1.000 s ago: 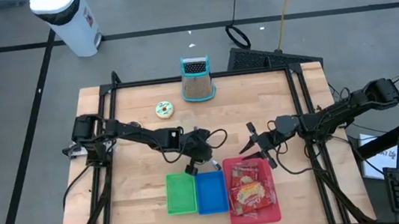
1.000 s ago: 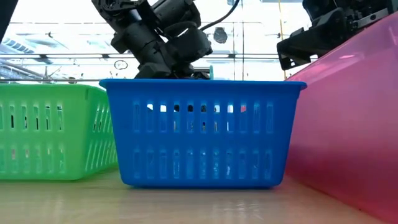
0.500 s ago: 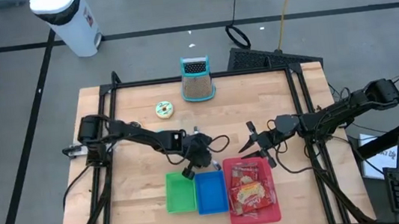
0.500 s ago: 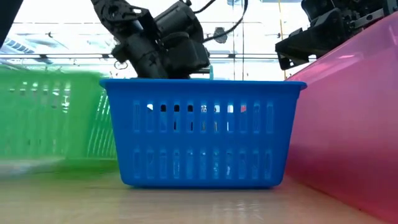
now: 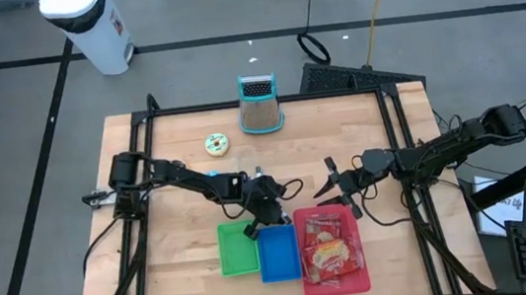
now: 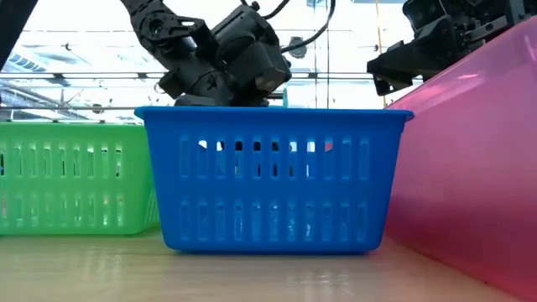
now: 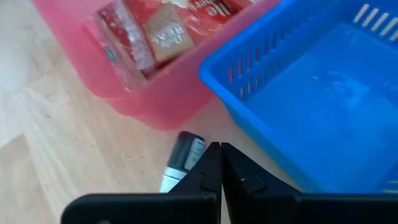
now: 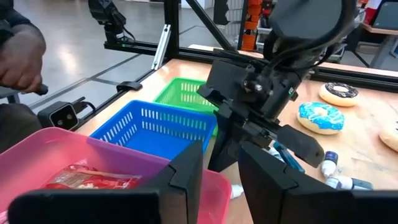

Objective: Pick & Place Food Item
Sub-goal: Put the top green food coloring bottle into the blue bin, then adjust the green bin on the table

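My left gripper point(image 5: 252, 230) is shut and slants down at the far wall of the blue basket point(image 5: 277, 253), beside the green basket point(image 5: 238, 250). In the left wrist view its tips point(image 7: 219, 152) stand over the bare table next to a small marker point(image 7: 181, 160). My right gripper point(image 5: 333, 185) hovers open and nearly level over the far end of the pink bin point(image 5: 331, 251), nothing between its fingers point(image 8: 186, 171). Red snack packets point(image 5: 331, 252) lie in the pink bin. A frosted donut point(image 5: 217, 144) lies on the table at the far left. My left gripper: I cannot tell whether its shut fingertips point(image 7: 211, 163) touch the blue basket's far wall point(image 7: 249, 118), the green basket or the table. Nothing is between the fingers.
A metal grater with a blue top point(image 5: 260, 105) stands at the table's far edge. A blue-iced donut point(image 8: 320, 118) and loose markers point(image 8: 339, 180) lie behind my left arm. A person's hand point(image 8: 18, 56) shows beyond the table. Bare wood lies to the near left point(image 5: 177, 266).
My left gripper has sunk and rolled at the far side of the blue basket, staying shut. The green basket has slid a little toward the table's far edge. The blue basket and pink bin have stayed put.
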Tool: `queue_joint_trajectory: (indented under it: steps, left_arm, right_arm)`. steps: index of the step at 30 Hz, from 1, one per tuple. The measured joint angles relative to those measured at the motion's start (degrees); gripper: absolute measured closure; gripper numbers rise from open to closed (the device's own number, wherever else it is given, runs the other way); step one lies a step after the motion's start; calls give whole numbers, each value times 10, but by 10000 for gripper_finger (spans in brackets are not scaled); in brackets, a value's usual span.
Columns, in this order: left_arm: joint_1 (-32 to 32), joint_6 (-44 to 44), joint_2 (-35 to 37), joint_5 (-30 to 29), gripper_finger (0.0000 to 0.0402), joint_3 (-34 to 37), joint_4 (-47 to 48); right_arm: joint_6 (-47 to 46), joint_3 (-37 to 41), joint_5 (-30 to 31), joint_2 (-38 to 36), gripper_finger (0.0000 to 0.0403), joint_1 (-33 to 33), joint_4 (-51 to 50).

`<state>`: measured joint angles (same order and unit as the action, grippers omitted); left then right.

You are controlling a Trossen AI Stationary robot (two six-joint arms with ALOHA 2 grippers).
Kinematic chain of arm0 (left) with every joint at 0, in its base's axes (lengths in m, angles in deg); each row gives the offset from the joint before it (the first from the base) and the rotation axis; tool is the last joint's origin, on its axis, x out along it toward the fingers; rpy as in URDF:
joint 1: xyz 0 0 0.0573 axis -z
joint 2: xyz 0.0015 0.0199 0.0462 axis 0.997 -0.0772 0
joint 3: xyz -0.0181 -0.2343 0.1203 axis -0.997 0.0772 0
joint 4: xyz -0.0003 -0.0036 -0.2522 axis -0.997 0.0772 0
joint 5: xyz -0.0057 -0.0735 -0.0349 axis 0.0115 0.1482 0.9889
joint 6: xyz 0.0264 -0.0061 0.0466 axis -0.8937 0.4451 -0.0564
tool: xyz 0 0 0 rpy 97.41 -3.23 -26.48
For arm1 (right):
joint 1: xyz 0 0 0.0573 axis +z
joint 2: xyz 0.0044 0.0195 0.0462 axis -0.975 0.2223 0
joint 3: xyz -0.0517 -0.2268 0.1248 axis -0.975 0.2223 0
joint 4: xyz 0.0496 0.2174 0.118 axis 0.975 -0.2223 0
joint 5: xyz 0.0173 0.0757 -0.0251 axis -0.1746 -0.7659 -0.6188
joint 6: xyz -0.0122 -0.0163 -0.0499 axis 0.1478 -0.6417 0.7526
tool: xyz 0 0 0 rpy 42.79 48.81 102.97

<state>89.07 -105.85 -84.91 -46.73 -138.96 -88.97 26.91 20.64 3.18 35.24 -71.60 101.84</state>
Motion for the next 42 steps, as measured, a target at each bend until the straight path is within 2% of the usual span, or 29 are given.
queue_joint_trajectory:
  steps: [9,13,15,19,21,23,26,33,38,42]
  left_arm:
    - [-10,23,-47,7,400,-1,-22]
    - [-13,47,-56,4,400,-1,-61]
    - [-14,69,-59,-42,399,0,-97]
    - [-19,105,-59,-228,400,0,-149]
    - [-19,115,-59,-298,400,0,-161]
    - [-19,124,-52,-325,397,0,-159]
    - [-20,128,-33,-315,391,0,-156]
    - [-8,182,39,-307,398,0,-90]
    - [-1,239,110,-350,392,0,40]
    - [18,281,158,-350,399,0,137]
  right_arm:
    - [-4,0,0,0,312,-3,3]
    - [-4,0,-1,0,312,-3,3]
    - [-4,0,0,0,312,-3,3]
    - [-4,0,0,0,312,-3,3]
    - [-4,0,-1,0,312,-3,3]
    - [-4,0,-1,0,312,-3,3]
    - [-4,0,-1,0,312,-3,3]
    - [-4,0,-1,0,312,-3,2]
    - [-4,0,-1,0,312,-3,-5]
    - [-4,0,-1,0,312,-3,-7]
